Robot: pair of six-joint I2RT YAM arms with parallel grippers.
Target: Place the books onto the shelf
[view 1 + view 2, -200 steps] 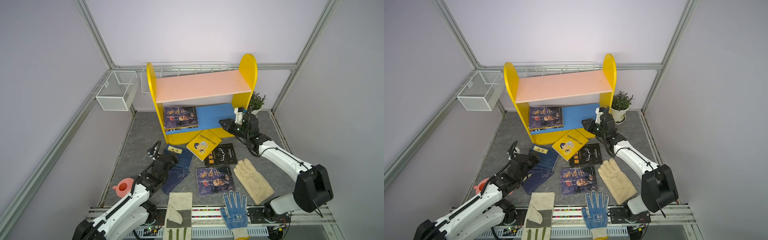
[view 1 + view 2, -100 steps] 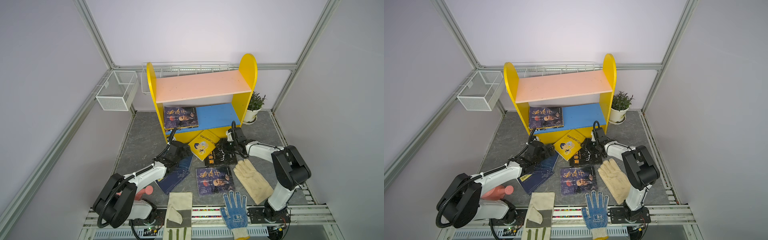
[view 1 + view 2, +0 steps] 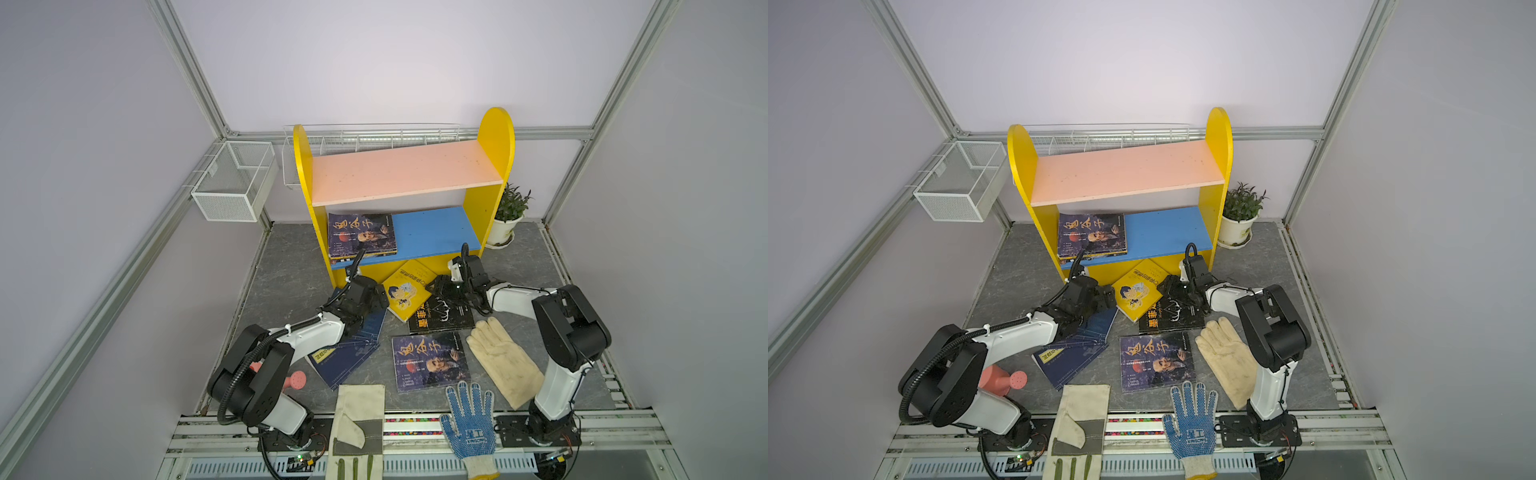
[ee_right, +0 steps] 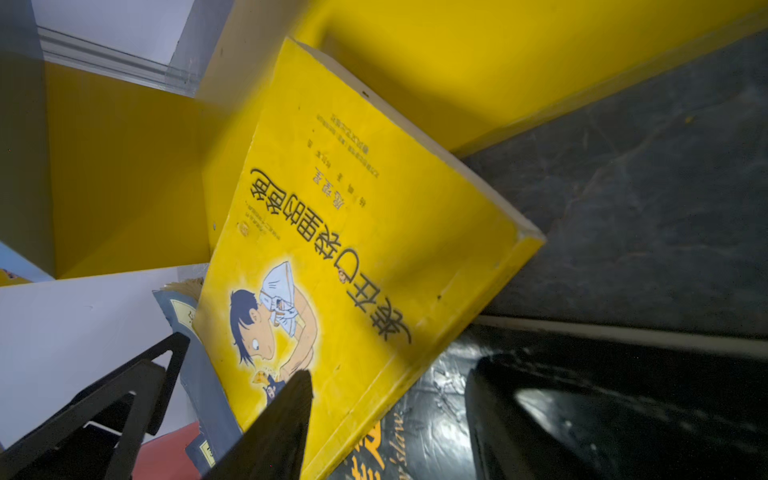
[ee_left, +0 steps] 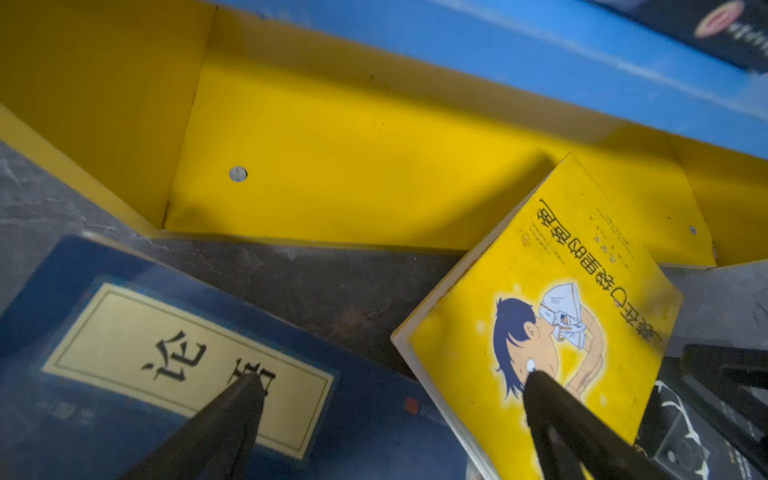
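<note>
The yellow cartoon book (image 3: pixel 409 291) is lying cover-up on the surface (image 3: pixel 291 266) near the middle of its back edge. It is sitting diagonally, its long axis running from front-left to back-right. Its title end is pointing at the yellow base of the shelf (image 3: pixel 494 137), with one corner touching that base below the blue board. Its right-hand long edge is overlapping the black book (image 3: pixel 446 320).

The title is reading 装在口袋里的爸爸 beside a blue-haired cartoon figure. The black book is showing 墨菲 in yellow. The navy book (image 5: pixel 124 332) is carrying a cream label beginning 论, and a fingertip is partly hiding the next character. The shelved purple-blue book (image 3: pixel 361 235), on the left end of the blue board, and the front purple-blue book (image 3: pixel 428 361), near the surface's front edge, are both showing 鬼谷子.

The left gripper (image 3: pixel 383 297) is standing wide open and holding nothing. One fingertip (image 5: pixel 552 411) is hanging over the cartoon figure, the other over the navy label. The right gripper (image 3: pixel 435 286) is facing it from the book's right side, jaws apart and gripping nothing. One finger (image 4: pixel 282 419) is over the yellow cover, the other over the black book.
</note>
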